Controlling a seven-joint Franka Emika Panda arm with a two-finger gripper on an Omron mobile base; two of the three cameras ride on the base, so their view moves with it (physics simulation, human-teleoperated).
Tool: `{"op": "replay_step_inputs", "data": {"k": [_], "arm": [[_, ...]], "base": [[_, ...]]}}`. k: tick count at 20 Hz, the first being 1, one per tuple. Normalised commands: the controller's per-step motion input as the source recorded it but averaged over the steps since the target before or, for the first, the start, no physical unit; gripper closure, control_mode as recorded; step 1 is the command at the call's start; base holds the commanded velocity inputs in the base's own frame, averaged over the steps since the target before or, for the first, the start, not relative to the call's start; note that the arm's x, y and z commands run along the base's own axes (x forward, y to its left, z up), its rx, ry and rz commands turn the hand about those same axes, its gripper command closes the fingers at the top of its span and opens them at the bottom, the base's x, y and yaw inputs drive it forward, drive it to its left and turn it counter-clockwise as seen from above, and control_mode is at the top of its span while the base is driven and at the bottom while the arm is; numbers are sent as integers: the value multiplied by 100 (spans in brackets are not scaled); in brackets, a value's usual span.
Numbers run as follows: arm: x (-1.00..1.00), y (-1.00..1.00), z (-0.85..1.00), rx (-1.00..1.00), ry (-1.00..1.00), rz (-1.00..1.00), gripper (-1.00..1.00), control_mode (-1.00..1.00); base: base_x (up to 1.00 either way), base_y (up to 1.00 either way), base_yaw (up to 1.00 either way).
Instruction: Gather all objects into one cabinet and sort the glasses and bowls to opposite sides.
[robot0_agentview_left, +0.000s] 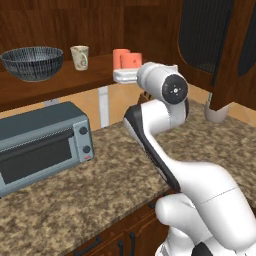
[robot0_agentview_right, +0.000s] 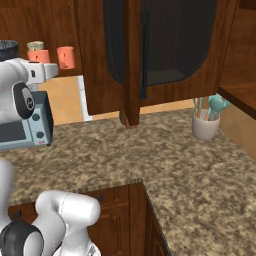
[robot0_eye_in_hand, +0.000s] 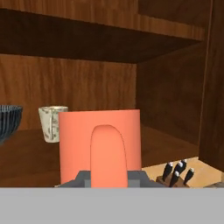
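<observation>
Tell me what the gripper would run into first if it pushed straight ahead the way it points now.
The gripper, shut on a salmon-orange cup, points into the cabinet. Past the cup, a second salmon-orange cup looks first in line; the beige cup sits left of that path, though depth is unclear.

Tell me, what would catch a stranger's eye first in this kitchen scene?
Probably the big white robot arm reaching up from the speckled counter to the wooden cabinet shelf, its gripper shut on a salmon-orange cup. Further left on that shelf stand a beige cup and a wide dark ribbed bowl.
</observation>
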Motion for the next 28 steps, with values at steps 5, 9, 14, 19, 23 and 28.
{"op": "replay_step_inputs", "data": {"k": [5,9,14,19,23,28], "arm": [[41,1,-7,-4,-2,1,100,-100],[49,24,0,-6,0,0,100,-100],[40,41,-17,-7,0,1,100,-100],[43,3,-18,5,0,8,100,-100],[50,0,0,10,0,5,100,-100],[42,5,0,6,0,0,100,-100]], "base": [[0,0,0],[0,0,0],[0,0,0],[0,0,0],[0,0,0],[0,0,0]]}}
